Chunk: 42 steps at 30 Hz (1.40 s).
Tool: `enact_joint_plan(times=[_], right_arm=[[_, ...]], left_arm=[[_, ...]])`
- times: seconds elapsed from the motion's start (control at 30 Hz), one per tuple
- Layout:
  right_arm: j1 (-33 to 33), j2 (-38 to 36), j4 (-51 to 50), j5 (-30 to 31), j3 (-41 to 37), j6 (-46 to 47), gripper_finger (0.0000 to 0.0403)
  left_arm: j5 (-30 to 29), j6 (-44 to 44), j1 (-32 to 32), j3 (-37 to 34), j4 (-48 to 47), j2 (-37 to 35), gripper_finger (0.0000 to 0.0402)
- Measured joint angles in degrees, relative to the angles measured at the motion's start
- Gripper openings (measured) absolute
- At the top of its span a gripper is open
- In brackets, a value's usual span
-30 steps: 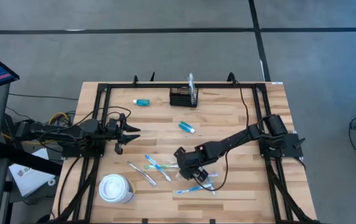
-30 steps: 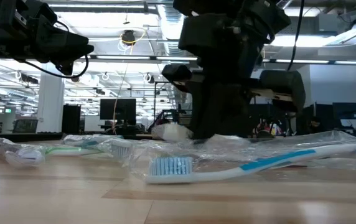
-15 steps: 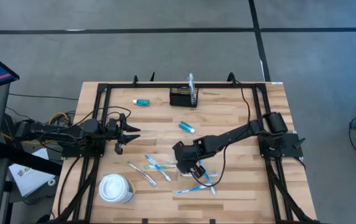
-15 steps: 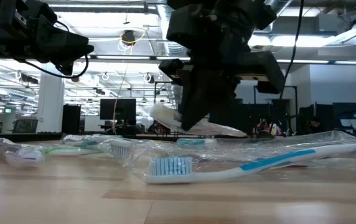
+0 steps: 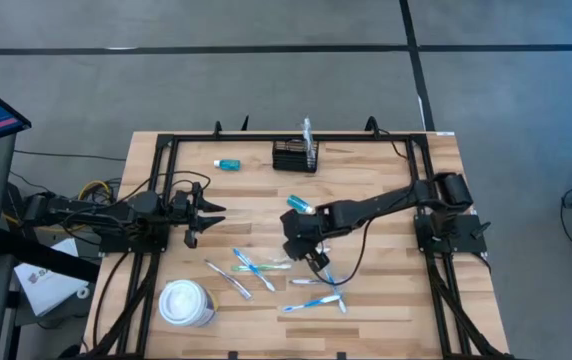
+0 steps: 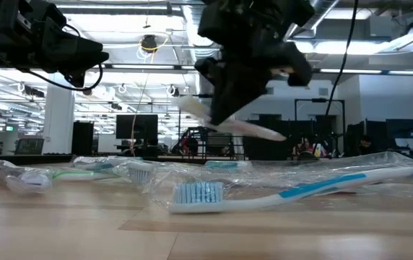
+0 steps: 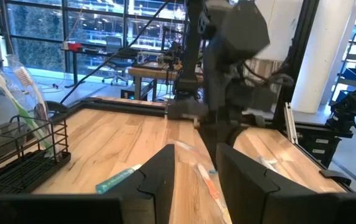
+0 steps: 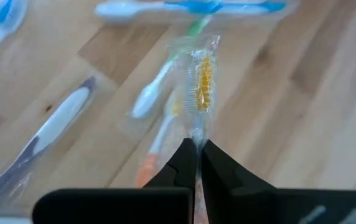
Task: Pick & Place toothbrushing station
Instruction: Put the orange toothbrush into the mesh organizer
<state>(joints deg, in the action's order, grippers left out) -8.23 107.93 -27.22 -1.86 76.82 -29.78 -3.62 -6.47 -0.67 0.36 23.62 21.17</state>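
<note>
One wrapped toothbrush (image 8: 201,81), lifted since, hangs from the right gripper (image 8: 196,149).

item: small black rectangular wire-mesh organiser box (image 5: 295,157) | pose: upright, open top, long side along the far edge | place: far middle of the wooden bench (image 5: 386,180), just inside the far rail | contents: toothbrushes standing tilted at its right end, white and green handles | contact: touched by neither hand, well apart from both
</note>
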Motion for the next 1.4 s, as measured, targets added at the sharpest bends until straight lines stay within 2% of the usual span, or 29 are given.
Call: enact_joint_plan(times=[0.2, 0.37, 0.67, 0.9, 1.1, 1.27, 1.4], right_arm=[[1.0, -2.9, 1.2, 0.3, -0.7, 0.2, 0.0], [1.3, -9.2, 2.0, 0.2, -5.1, 1.0, 0.0], [3.4, -23.1, 17.3, 0.4, -18.1, 2.3, 0.0], [7.8, -29.6, 29.9, 0.9, -24.6, 2.4, 0.0], [12.2, -31.2, 40.6, 0.3, -29.3, 3.3, 0.0], [15.0, -31.2, 44.0, 0.0, -31.1, 3.3, 0.0], [18.2, -31.2, 49.7, -2.6, -33.4, 4.3, 0.0]], left_arm=[[0.0, 0.0, 0.0, 0.0, 0.0, 0.0, 0.0113], [0.0, 0.0, 0.0, 0.0, 0.0, 0.0, 0.0113], [0.0, 0.0, 0.0, 0.0, 0.0, 0.0, 0.0113], [0.0, 0.0, 0.0, 0.0, 0.0, 0.0, 0.0113], [0.0, 0.0, 0.0, 0.0, 0.0, 0.0, 0.0113], [0.0, 0.0, 0.0, 0.0, 0.0, 0.0, 0.0113], [0.0, 0.0, 0.0, 0.0, 0.0, 0.0, 0.0113]])
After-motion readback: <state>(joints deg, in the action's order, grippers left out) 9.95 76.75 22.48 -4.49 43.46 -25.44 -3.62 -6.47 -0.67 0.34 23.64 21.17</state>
